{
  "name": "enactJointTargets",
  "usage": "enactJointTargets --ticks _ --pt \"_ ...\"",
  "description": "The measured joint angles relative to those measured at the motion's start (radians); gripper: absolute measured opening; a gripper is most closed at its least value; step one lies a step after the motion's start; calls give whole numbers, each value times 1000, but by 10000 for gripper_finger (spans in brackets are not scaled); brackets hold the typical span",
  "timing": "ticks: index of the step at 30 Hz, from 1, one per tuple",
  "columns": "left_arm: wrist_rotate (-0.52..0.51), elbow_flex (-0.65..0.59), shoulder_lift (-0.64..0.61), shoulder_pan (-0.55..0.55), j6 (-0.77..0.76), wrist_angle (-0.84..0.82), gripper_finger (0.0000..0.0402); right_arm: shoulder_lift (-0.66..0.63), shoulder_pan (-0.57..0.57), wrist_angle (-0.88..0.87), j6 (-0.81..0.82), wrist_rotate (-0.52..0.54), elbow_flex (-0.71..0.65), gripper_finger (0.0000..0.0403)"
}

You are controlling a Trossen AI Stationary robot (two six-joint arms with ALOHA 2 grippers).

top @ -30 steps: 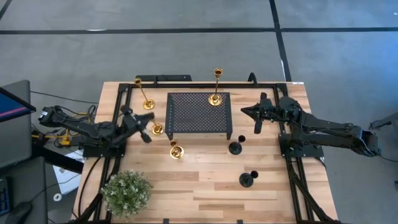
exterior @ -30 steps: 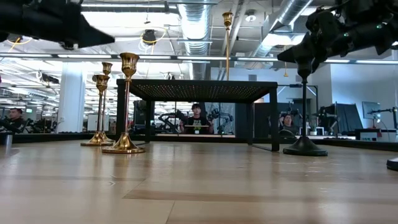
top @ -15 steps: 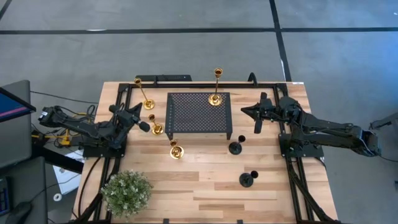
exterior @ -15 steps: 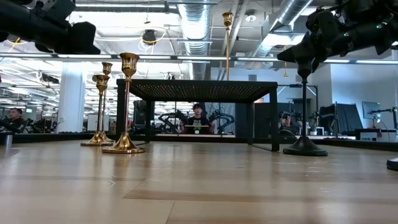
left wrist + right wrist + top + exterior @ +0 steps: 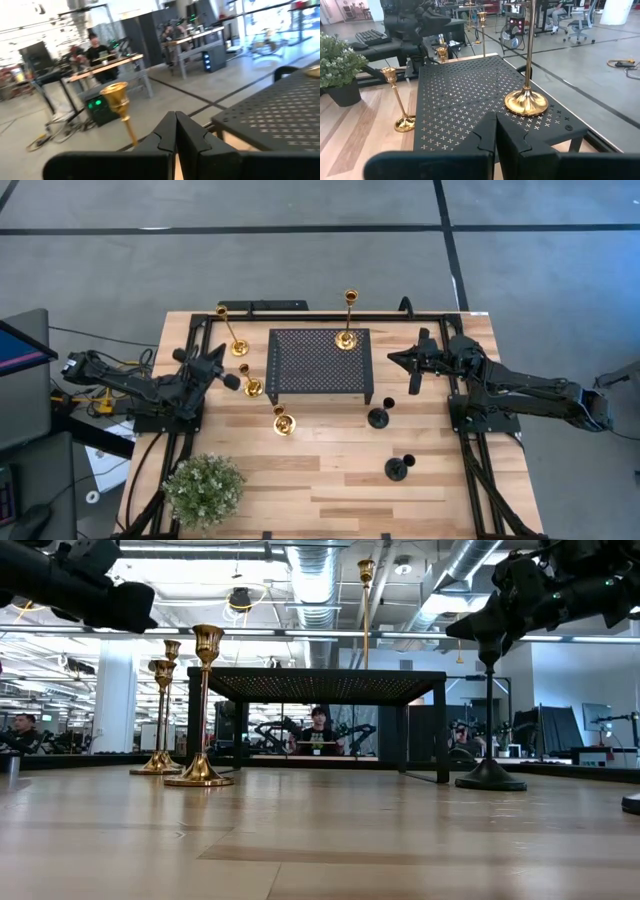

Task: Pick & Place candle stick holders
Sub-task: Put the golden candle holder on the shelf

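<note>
- We see one tall gold candle stick holder [image 5: 347, 320] standing on the black perforated metal stand [image 5: 318, 364], so one placement looks done.
- Beside that stand, on the wooden surface [image 5: 330, 470], five holders wait: three gold [image 5: 250, 383], two black [image 5: 378, 415].
- Our left pincer [image 5: 231, 380], pressed together and empty, hovers left of the stand; the right pincer [image 5: 393, 358], likewise pressed together, hangs at its right.

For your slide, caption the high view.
Tall gold candle holder stands on black perforated stand; both shut grippers flank it.

One tall candle holder [image 5: 347, 320] stands on the perforated stand [image 5: 320, 363]; the other holders stand on the table [image 5: 330, 470] around it.
</note>
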Motion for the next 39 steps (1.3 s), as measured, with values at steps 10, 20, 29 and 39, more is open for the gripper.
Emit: enactJointTargets --ticks 10,20,29,39 --pt "553 0 0 57 -128 8 4 0 0 21 -4 5 1 1" --pt "1039 0 8 86 -298 9 4 0 0 25 -4 8 1 1" --pt "1109 0 192 160 -346 114 3 0 0 30 -4 8 1 1" --pt "1150 113 453 429 -301 239 4 0 0 28 -3 8 1 1"
